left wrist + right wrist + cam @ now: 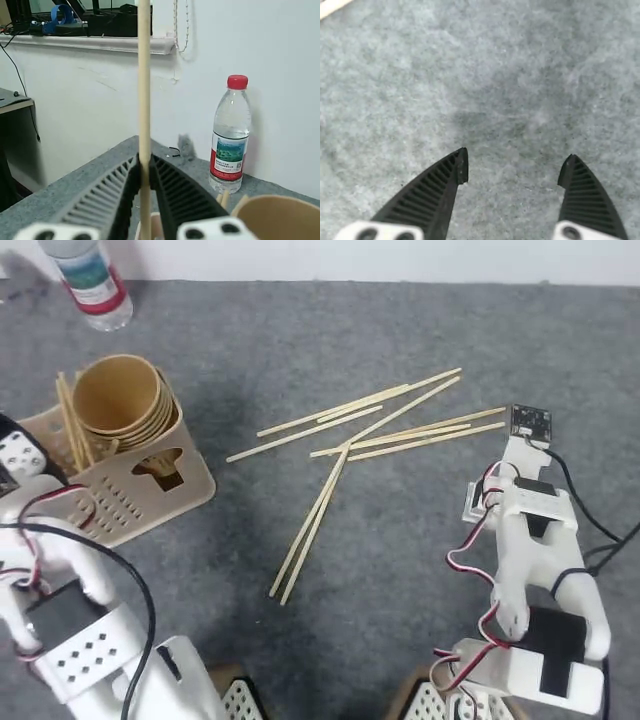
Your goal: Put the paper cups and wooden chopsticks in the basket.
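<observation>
Yr left gripper point(145, 172) is clamped on one chopstick point(144, 90), upright. Keep it vertical, line it up over the basket point(150, 490) at mid-left of the high view, then release low. The stacked paper cups point(120, 395) crowd that opening, so aim beside them. Yr right gripper point(512, 170) is spread wide over carpet point(520, 75). The loose chopsticks point(360, 430) lie at centre, some crossed. The water bottle point(90, 280) at upper left is no obstacle.

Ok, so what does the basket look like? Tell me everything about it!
The basket is beige and looks like plastic, with rows of small holes and a cut-out handle in its side wall. It sits upright on the grey, felt-like table, at the left of the high view. Inside it are a stack of paper cups and a few wooden chopsticks standing at one end.
</observation>
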Robot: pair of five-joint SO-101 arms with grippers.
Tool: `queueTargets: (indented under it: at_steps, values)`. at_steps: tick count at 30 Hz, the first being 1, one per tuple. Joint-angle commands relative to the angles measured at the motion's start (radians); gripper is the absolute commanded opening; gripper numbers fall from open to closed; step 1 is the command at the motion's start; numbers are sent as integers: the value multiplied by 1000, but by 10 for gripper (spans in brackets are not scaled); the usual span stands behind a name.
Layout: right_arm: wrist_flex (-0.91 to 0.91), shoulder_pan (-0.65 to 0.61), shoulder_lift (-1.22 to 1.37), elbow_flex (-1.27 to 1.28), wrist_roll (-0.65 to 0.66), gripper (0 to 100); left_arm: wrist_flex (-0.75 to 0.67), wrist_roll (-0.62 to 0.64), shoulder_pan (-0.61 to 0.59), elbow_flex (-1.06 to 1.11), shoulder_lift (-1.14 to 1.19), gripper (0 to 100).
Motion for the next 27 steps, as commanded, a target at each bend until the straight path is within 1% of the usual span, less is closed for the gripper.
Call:
queueTargets:
  at_steps: [1,4,12,14,15,17,18,20,22,25,27]
  values:
    - [4,-15,-4,-57,-2,299,-34,-6,-2,36,-18,55]
    - [2,-15,-4,-57,-2,299,-29,-3,-2,62,-20,136]
    - [2,-15,-4,-57,-2,299,-21,-3,-2,68,-20,137]
    - [2,-15,-4,-57,-2,299,23,-3,-2,50,-23,137]
    - [2,-15,-4,-57,-2,299,69,-3,-2,30,-34,137]
    - [2,-15,-4,-57,-2,299,189,-3,5,-22,-72,137]
    - [2,-15,-4,-57,-2,299,255,-3,28,-53,-98,137]
    - [2,-15,-4,-57,-2,299,388,-3,107,-108,-158,138]
    - [2,-15,-4,-57,-2,299,512,-5,226,-156,-219,138]
    - [2,-15,-4,-57,-2,299,675,-11,454,-209,-281,137]
    - [2,-15,-4,-57,-2,299,755,-37,614,-226,-276,137]
